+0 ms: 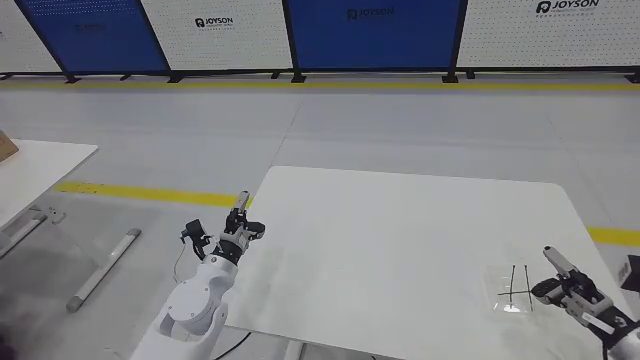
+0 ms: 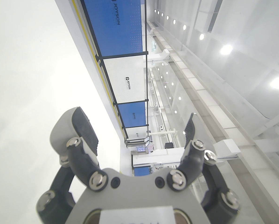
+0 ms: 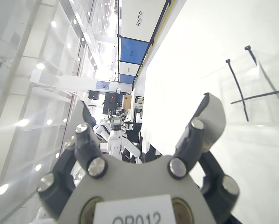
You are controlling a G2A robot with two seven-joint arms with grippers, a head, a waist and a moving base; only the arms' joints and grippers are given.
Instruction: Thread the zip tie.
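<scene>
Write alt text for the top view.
Black zip ties lie crossed on a clear tray near one corner of a white table, with the open right gripper just beside them. The open left gripper sits at the table's opposite edge, holding nothing.

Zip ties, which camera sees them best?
The right wrist view. There the zip ties look big, with their heads and their crossing clear. In the top view the zip ties are just tiny thin lines.
</scene>
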